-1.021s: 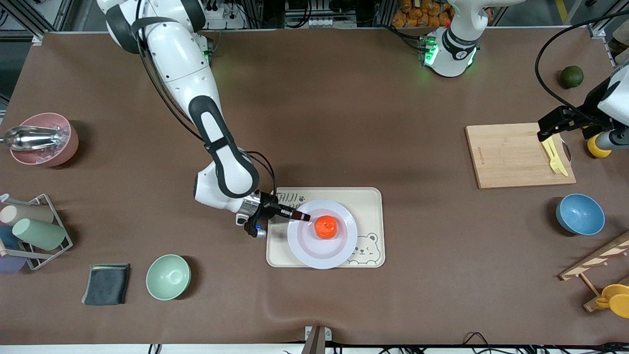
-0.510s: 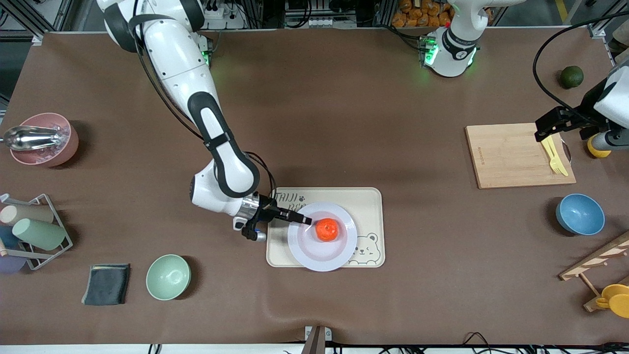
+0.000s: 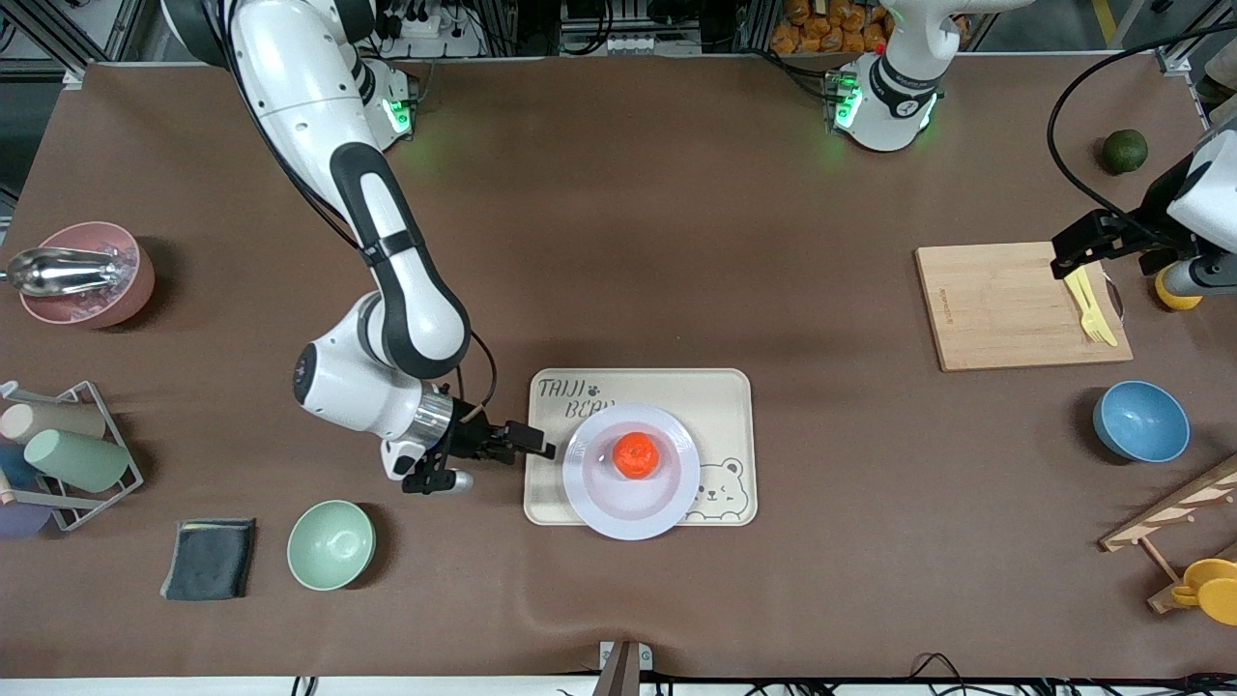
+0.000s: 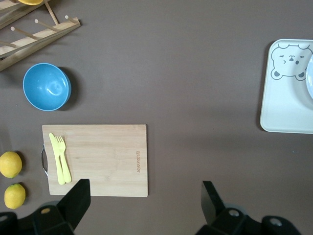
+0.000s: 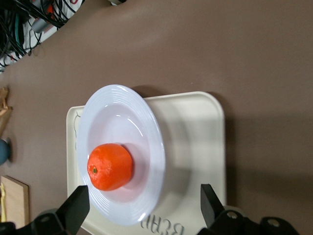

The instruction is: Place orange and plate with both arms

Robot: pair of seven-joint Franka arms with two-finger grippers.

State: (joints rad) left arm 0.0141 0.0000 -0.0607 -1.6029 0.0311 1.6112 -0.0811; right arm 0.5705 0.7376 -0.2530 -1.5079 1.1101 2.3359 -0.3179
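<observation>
The orange (image 3: 636, 454) lies in the middle of the pale plate (image 3: 589, 483), which rests on the cream bear-print tray (image 3: 715, 396). My right gripper (image 3: 536, 447) is open and empty just off the tray's edge toward the right arm's end, clear of the plate's rim. In the right wrist view the orange (image 5: 110, 166) sits on the plate (image 5: 112, 112) ahead of the open right gripper (image 5: 144, 200). My left gripper (image 3: 1068, 249) hangs open and empty over the cutting board's end; it waits. The left wrist view shows it (image 4: 144, 196) with its jaws wide apart.
A wooden cutting board (image 3: 1005, 304) carries a yellow fork (image 3: 1092, 309), with a lemon (image 3: 1174, 290) beside it. A blue bowl (image 3: 1140, 420), a green bowl (image 3: 330, 544), a grey cloth (image 3: 210, 559), a cup rack (image 3: 58, 454) and a pink bowl (image 3: 87, 275) stand around.
My right gripper has let go of the plate's rim and drawn back off the tray toward the right arm's end. The plate has settled on the tray. The left arm has barely moved.
</observation>
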